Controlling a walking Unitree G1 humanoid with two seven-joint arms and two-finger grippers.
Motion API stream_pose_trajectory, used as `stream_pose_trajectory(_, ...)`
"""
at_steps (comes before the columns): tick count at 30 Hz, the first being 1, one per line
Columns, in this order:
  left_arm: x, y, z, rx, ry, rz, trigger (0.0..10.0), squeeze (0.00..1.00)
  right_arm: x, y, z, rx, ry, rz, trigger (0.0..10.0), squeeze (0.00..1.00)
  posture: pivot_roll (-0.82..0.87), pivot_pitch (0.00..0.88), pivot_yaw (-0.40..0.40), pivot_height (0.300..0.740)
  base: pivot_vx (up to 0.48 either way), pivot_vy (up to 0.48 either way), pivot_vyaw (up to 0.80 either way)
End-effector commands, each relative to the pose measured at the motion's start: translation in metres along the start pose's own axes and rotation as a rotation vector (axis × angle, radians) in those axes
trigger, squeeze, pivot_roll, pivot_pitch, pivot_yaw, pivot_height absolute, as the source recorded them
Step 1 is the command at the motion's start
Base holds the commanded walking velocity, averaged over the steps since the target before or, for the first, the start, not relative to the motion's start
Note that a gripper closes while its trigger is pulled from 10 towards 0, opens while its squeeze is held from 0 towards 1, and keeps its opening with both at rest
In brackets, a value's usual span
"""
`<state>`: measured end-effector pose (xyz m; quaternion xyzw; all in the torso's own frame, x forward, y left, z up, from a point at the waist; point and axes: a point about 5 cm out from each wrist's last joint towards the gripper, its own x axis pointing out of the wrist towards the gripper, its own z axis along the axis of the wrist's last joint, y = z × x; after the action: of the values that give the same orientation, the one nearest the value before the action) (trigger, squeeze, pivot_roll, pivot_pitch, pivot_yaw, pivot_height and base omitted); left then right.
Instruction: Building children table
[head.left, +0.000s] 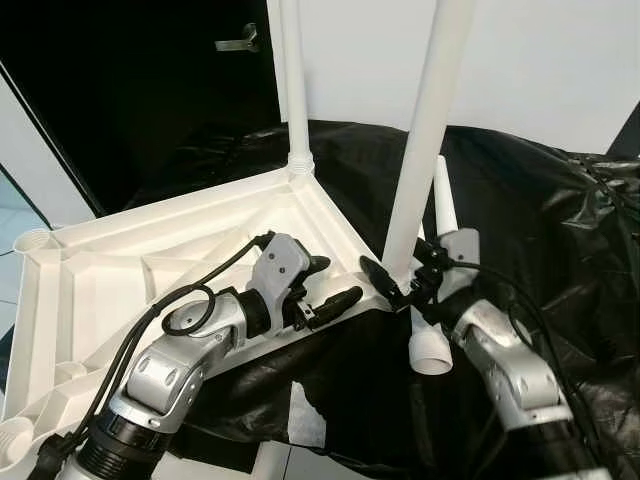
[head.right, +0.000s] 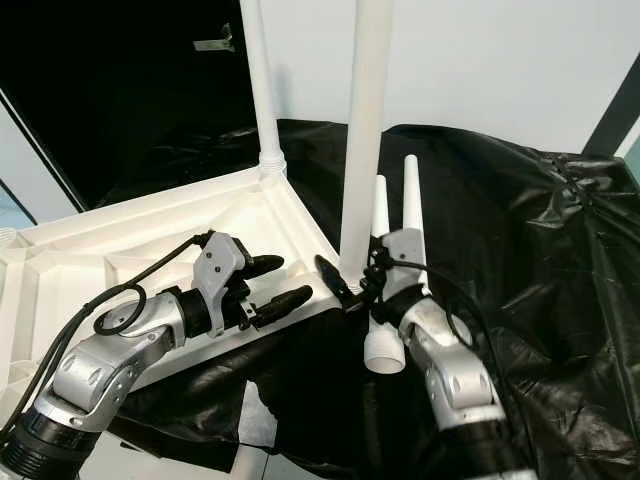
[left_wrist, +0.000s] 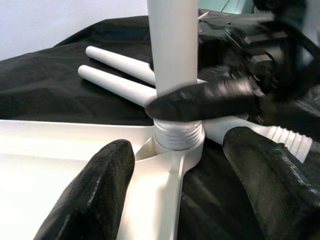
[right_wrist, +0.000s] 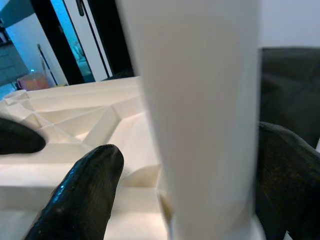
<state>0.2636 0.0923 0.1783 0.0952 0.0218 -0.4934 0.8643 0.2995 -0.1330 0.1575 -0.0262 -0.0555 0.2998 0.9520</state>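
A white plastic table top (head.left: 100, 270) lies upside down on a black cloth. Two white legs stand upright in its corner sockets, a far leg (head.left: 293, 80) and a near leg (head.left: 430, 130). My right gripper (head.left: 400, 268) is open around the near leg just above its threaded collar (left_wrist: 177, 135); in the right wrist view the leg (right_wrist: 200, 125) stands between the fingers (right_wrist: 80, 195). My left gripper (head.left: 335, 282) hovers open over the table top's edge, pointing at that same corner. Two loose legs (head.right: 392, 200) lie side by side on the cloth behind my right arm.
The wrinkled black cloth (head.left: 580, 230) covers the whole work surface to the right. A white sheet (head.left: 305, 415) pokes out under the table top's near edge. Behind are a dark doorway with a handle (head.left: 238, 42) and a white wall (head.left: 540, 60).
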Motion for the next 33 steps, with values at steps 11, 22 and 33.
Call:
stream_pose_trajectory(11, 0.002, -0.001, 0.002, 0.017, 0.004, -0.044, 10.0, 0.00, 0.010, -0.018, -0.009, -0.023, 0.073, 0.117, 0.0, 0.00, 0.02, 0.000, 0.022, 0.740, 0.000, 0.000, 0.00)
stream_pose_trajectory(22, 0.001, -0.001, 0.001, 0.015, 0.005, -0.041, 10.0, 0.00, 0.007, -0.017, -0.018, 0.024, 0.085, 0.114, 0.0, 0.00, 0.02, 0.000, 0.020, 0.740, 0.000, 0.000, 0.00)
stream_pose_trajectory(33, 0.000, -0.001, 0.001, 0.016, 0.008, -0.036, 10.0, 0.00, 0.007, -0.011, -0.025, 0.029, 0.100, -0.087, 10.0, 0.00, 0.02, 0.000, 0.012, 0.740, 0.000, 0.000, 0.00)
